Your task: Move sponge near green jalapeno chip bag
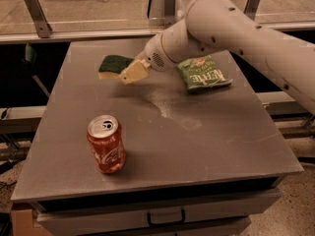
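The sponge, dark green on top with a pale yellow base, is at the far left-centre of the grey table. My gripper is shut on the sponge's right end and holds it slightly above the table. The green jalapeno chip bag lies flat at the far right of the table, about a hand's width to the right of the gripper, with my arm reaching over its far edge.
A red soda can stands upright at the front left of the table. A metal rail runs behind the table's far edge. The table's front edge has a drawer handle below it.
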Robot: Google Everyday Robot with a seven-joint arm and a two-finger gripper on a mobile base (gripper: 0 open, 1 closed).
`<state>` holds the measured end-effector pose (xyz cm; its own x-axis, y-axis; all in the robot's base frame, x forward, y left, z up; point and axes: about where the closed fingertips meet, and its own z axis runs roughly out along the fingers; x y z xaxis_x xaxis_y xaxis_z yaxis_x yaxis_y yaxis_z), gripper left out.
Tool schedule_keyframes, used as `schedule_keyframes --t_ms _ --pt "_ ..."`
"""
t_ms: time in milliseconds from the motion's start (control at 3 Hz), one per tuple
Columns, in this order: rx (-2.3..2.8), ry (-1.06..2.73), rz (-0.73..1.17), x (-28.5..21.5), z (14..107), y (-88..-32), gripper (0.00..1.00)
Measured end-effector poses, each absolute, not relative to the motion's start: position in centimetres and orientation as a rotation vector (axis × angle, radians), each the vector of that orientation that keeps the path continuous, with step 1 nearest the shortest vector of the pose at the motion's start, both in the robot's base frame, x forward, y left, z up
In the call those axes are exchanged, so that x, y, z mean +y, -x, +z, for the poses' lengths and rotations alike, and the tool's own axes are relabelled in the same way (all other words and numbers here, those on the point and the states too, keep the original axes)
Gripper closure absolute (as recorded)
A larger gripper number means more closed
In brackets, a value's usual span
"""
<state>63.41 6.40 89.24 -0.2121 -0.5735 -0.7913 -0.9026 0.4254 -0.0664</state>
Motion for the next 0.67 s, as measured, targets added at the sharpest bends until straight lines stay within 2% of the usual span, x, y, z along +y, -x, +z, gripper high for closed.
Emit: schedule_keyframes --t_ms 667 --pt "2.052 1.066 0.460 -3.3 87.4 -56.9 1.00"
